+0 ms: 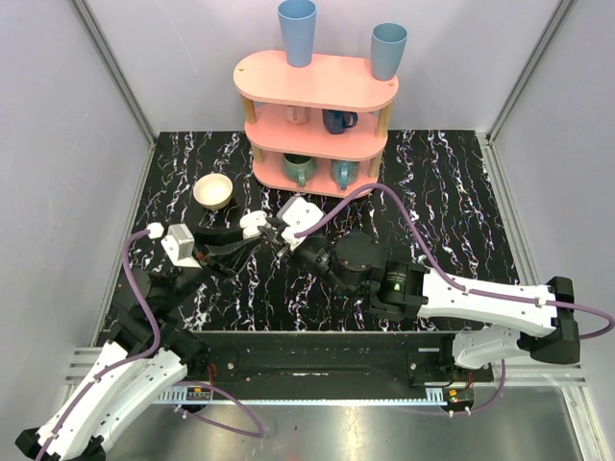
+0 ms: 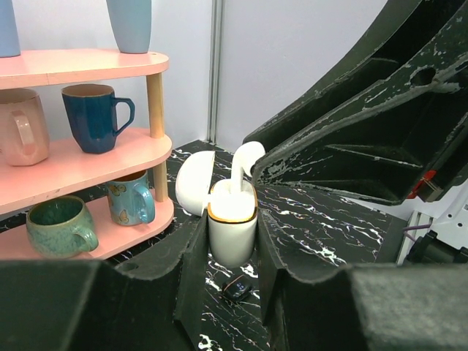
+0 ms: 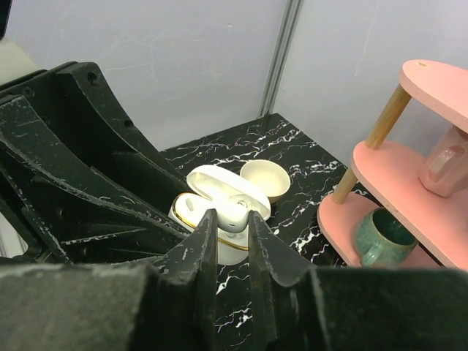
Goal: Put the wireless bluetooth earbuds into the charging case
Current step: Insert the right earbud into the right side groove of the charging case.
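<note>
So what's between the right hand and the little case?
A white earbud, pinched in the right hand, dipping into the open case; the left wrist view shows it.

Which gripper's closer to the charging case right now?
Left. The left gripper clamps the charging case; the right gripper is just above its open top, holding an earbud.

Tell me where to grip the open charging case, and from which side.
Grip the charging case by its lower body, pinching two opposite sides below the gold rim, as the left gripper does. Come in level and low, so the fingers stay under the flipped-back lid and the upturned mouth is free for the earbud in the right gripper.
</note>
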